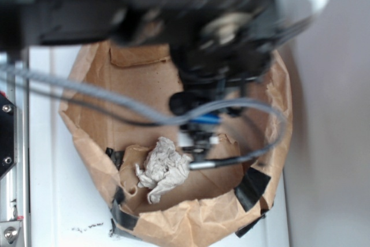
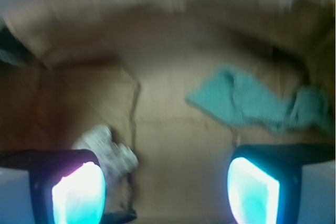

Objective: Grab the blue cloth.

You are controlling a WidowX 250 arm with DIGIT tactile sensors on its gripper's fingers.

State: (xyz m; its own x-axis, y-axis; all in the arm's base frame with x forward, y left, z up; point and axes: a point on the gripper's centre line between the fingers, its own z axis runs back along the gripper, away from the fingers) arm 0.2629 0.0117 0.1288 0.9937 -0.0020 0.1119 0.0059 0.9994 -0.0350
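Cloth: the rumpled teal terry blue cloth (image 2: pixel 257 103) lies flat on the brown floor of the box, in the right centre of the wrist frame, its pointed corner toward the middle.
Cloth, exterior view: hidden; the black arm covers that part of the box.
Fingers: the gripper (image 2: pixel 165 187) is spread wide, its two fingers (image 2: pixel 79 192) glowing cyan at the lower left and lower right of the wrist frame, with bare cardboard between them and nothing held.
Gap: the cloth sits above the right finger, apart from it.
Wad: the crumpled off-white wad of paper (image 1: pixel 163 168) lies lower centre in the exterior frame; in the wrist frame it is just above the left finger.
Box: the brown cardboard box with black-taped corners (image 1: pixel 277 85) stands on the white table (image 1: pixel 58 201).
Sharpness: the wrist view is blurred.
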